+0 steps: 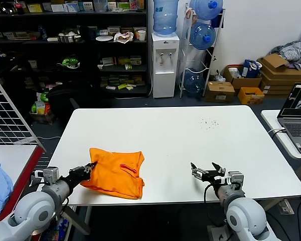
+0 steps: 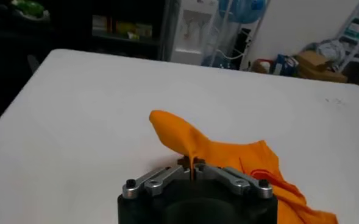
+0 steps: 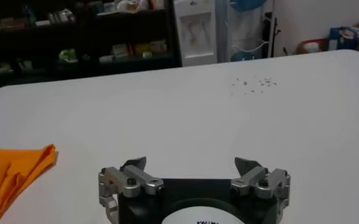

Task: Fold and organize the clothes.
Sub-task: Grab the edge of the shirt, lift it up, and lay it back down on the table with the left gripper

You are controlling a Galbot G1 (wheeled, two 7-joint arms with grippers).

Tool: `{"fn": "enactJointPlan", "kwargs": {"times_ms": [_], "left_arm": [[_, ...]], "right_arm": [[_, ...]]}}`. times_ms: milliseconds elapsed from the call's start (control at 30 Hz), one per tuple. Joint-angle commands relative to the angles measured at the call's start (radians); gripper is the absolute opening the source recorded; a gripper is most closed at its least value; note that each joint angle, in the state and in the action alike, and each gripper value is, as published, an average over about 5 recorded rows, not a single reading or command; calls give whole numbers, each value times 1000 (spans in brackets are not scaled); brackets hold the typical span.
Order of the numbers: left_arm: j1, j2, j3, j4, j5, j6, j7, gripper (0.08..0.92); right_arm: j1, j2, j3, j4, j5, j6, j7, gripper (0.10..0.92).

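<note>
White bench (image 1: 180,135) carrying everything. Left gripper (image 1: 92,166) reaching low near the front-left edge, pinching the orange T-shirt (image 1: 118,172) at its raised corner; crumpled, partly folded. Right gripper (image 1: 205,170) hovering spread by the front edge.

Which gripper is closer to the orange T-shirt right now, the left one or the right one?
Left. The left gripper is shut on the orange T-shirt at its edge. The right gripper sits open on the bare table, well off to the shirt's right side.
</note>
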Motion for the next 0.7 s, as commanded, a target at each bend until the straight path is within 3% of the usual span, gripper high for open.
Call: {"fn": "enactJointPlan", "kwargs": {"times_ms": [33,267,467,700], "left_arm": [[110,96,-224,-62,-8,22,-111,109],[154,226,-267,70,-45,21,-71,109],[128,325,-259,106,-100,22,-72,109],[98,391,-237,119,-127,22,-67,109]], "right_arm": [[-1,-35,18,2,-5,29,-9,921],[1,-55,37,-18,-9,47,-20,921],[9,-40,31,-45,-21,64,-30,921],[11,-28,28,-52,-29,69,-32,921]]}}
